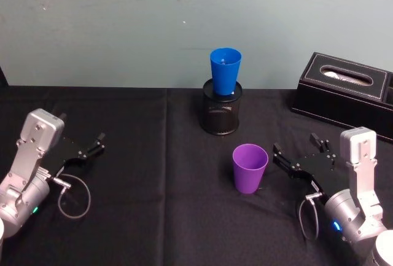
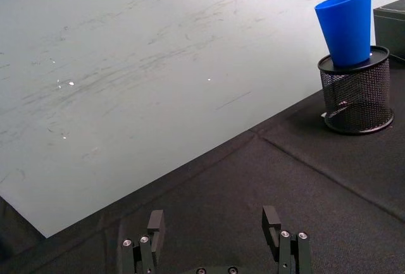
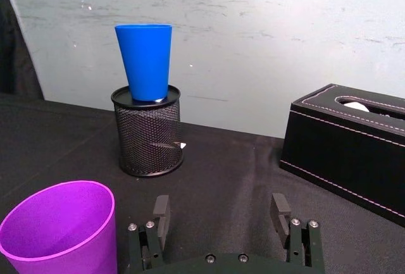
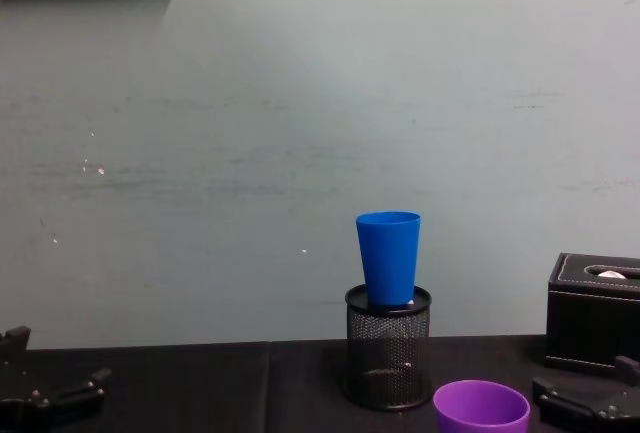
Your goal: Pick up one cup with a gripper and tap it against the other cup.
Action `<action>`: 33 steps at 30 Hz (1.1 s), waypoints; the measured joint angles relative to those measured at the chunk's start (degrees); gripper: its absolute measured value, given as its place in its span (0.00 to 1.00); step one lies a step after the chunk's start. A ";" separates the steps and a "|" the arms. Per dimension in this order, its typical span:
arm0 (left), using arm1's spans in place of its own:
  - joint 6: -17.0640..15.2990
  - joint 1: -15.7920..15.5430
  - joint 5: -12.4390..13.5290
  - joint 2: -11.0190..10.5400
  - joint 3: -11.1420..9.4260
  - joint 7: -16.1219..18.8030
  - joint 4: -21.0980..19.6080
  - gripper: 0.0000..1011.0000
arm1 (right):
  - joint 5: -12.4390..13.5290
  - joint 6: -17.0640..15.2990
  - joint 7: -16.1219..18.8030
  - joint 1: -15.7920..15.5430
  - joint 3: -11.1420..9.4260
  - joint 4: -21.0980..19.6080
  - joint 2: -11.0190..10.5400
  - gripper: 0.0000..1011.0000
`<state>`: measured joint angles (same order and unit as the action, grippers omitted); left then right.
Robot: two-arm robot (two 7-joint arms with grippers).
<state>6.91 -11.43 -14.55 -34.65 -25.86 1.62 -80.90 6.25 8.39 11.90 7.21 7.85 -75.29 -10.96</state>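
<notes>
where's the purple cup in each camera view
Head view: purple cup centre-right, on the black cloth, beside the right gripper.
Left wrist view: not in it.
Right wrist view: lower-left corner, cut by the frame.
Chest view: rim at the bottom edge, right of centre.
Shared landmark: the blue cup standing on the mesh pen holder.
</notes>
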 joint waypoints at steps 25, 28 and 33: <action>0.00 0.00 0.00 0.00 0.00 0.00 0.00 1.00 | 0.00 0.00 0.00 0.00 0.00 0.00 0.00 0.99; 0.00 0.00 0.00 0.00 0.00 0.00 0.00 1.00 | 0.00 0.00 0.00 0.00 0.00 0.00 0.00 0.99; 0.00 0.00 0.00 0.00 0.00 0.00 0.00 1.00 | 0.00 0.00 0.00 0.00 0.00 0.00 0.00 0.99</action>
<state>6.91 -11.43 -14.55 -34.65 -25.86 1.62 -80.90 6.25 8.39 11.90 7.22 7.84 -75.29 -10.95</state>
